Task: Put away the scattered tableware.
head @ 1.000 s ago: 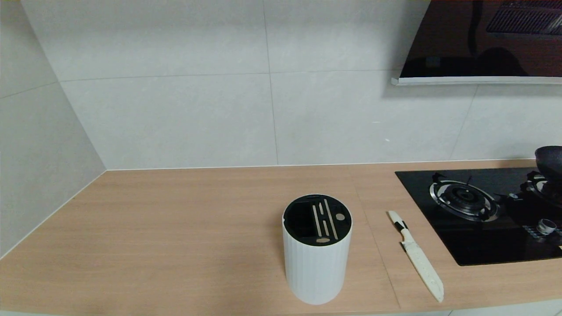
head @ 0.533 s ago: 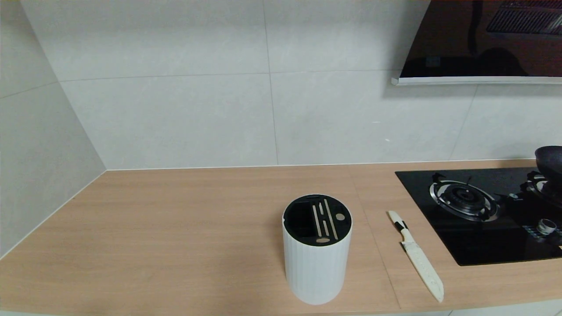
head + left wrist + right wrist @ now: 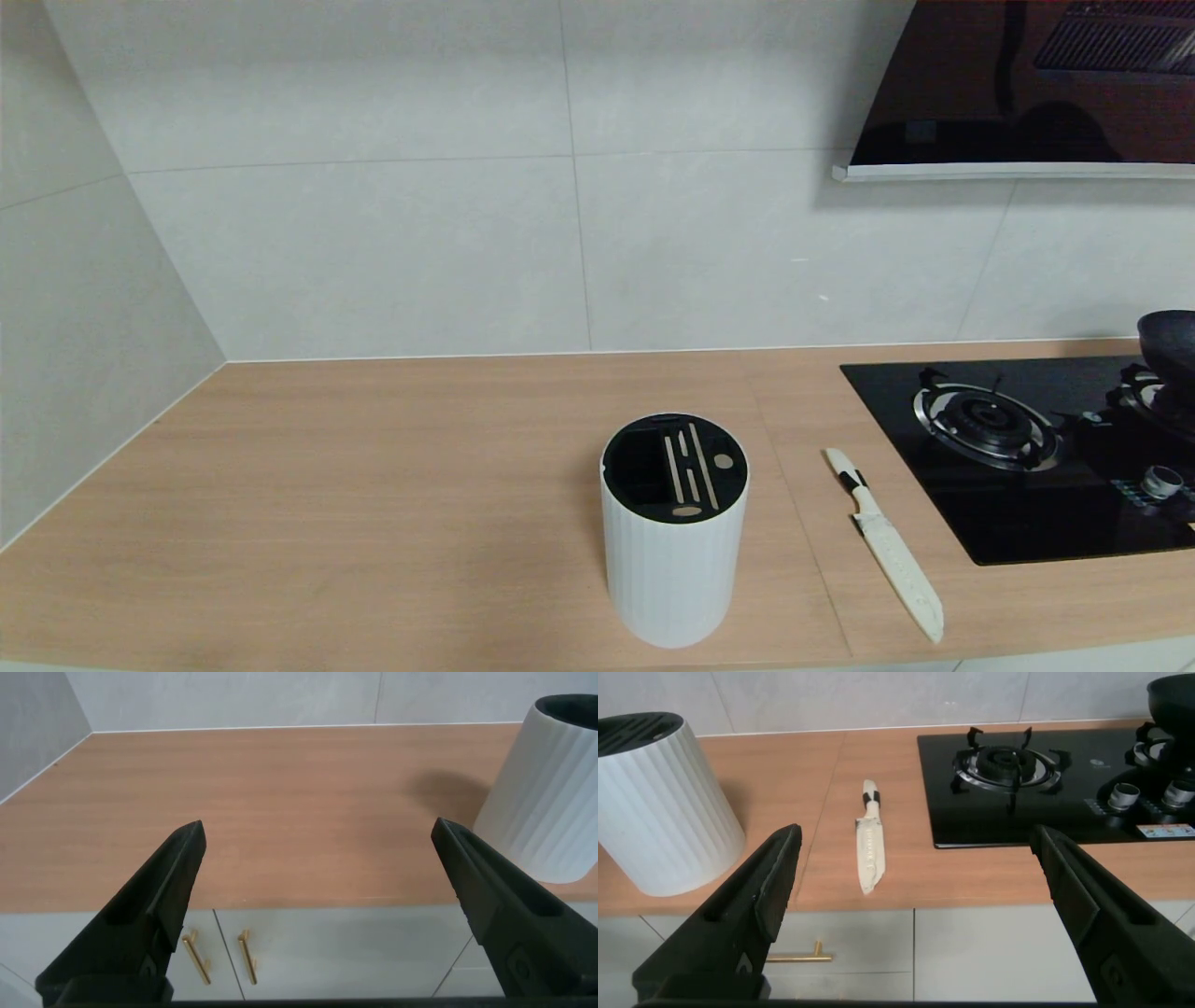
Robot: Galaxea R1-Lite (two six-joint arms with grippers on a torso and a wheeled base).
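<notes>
No motion recorded since earlier frames. Right gripper (image 3: pixel 916 835) spread open, knife (image 3: pixel 869 842) ahead of it; left gripper (image 3: pixel 318 831) spread open, knife block (image 3: pixel 551 784) beside.

The pale wood-grain countertop (image 3: pixel 373 485) looks smooth and matt, the white ribbed plastic cylinder holder (image 3: pixel 674 579) matt, the black glass hob (image 3: pixel 1027 523) glossy.
</notes>
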